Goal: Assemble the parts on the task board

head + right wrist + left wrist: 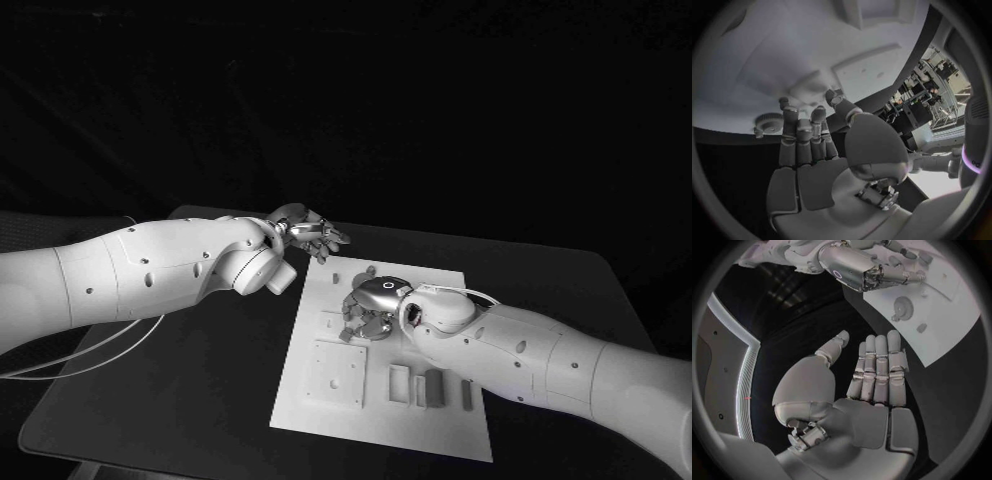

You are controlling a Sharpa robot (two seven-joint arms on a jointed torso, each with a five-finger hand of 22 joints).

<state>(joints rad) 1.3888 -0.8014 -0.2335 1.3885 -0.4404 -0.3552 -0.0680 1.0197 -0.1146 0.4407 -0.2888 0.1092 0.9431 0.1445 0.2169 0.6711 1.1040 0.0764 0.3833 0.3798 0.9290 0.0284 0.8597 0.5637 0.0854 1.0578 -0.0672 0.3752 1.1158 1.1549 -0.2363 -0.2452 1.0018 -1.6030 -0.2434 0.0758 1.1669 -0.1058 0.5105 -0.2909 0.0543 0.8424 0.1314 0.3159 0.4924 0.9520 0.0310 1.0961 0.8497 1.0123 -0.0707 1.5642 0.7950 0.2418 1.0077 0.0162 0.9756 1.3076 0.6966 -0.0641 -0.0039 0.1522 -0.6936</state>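
1. Task board (329,400) is your white rectangular plate at mid-table, long axis running near to far, with raised pale blocks along its near end.
2. Your right hand (369,310) covers the board's middle; whether it holds anything, you cannot tell.
3. Your left hand (307,232) hovers beyond the far-left corner, fingers straight, holding nothing.

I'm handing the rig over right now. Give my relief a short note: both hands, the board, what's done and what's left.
Left hand: open, holding nothing, over bare table beside the task board.
Right hand: over the board's middle, fingers down among the parts; whether it holds one cannot be told.
Parts: a square plate and narrow blocks lie on the board's near half.
Done: nothing visibly assembled. Left: assemble the parts.
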